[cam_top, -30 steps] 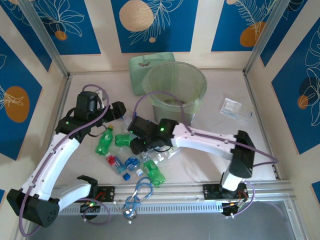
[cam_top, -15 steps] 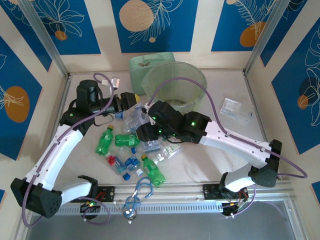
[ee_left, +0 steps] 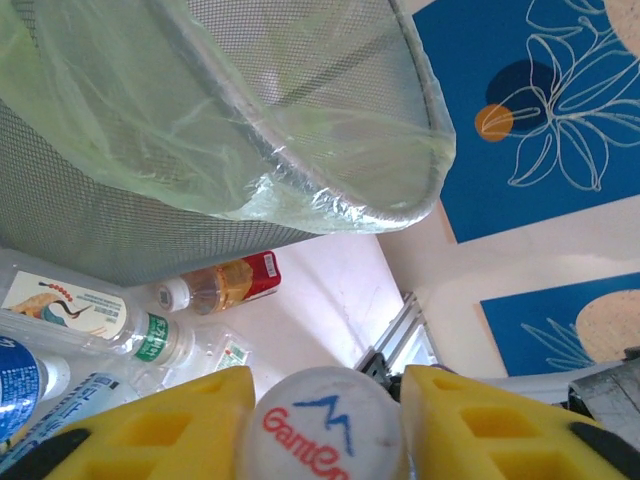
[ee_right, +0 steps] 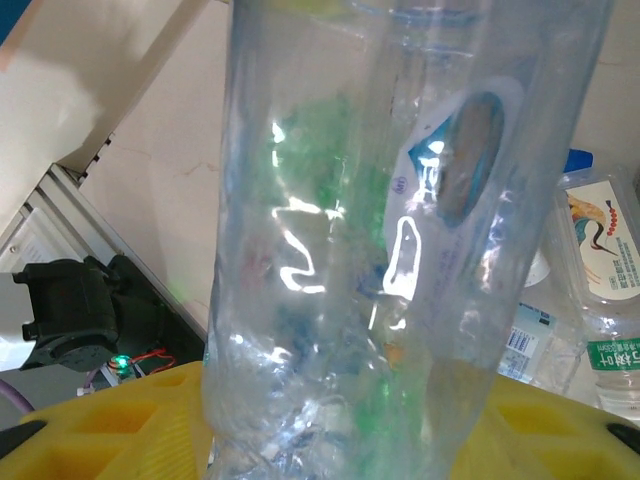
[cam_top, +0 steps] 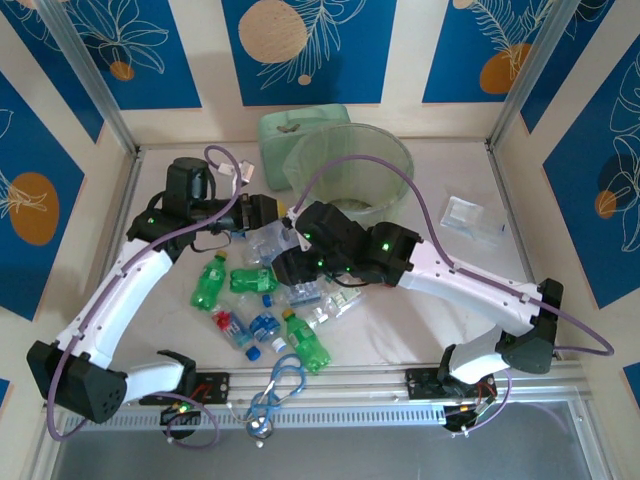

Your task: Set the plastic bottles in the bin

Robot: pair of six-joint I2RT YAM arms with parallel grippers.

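My left gripper (ee_left: 325, 405) is shut on the white cap (ee_left: 318, 440) of a clear plastic bottle (cam_top: 266, 240), just left of the bin (cam_top: 350, 172). The bin's pale-green rim (ee_left: 330, 190) hangs close above in the left wrist view. My right gripper (ee_right: 370, 425) is shut on a crumpled clear bottle (ee_right: 400, 200); in the top view it (cam_top: 292, 268) hovers over the pile, in front of the bin. Green bottles (cam_top: 210, 283) (cam_top: 308, 346), a blue-labelled one (cam_top: 263, 325) and a red one (cam_top: 226, 322) lie on the table. An orange-brown bottle (ee_left: 225, 283) lies by the bin's base.
A flat mint-green box (cam_top: 296, 124) stands behind the bin. Blue loops (cam_top: 281, 384) lie at the front rail. A clear plastic packet (cam_top: 470, 217) sits at the right. Walls close in on three sides.
My left gripper has shifted right toward the bin and closed on the bottle cap. My right arm rose from the pile with its clear bottle, then held still.
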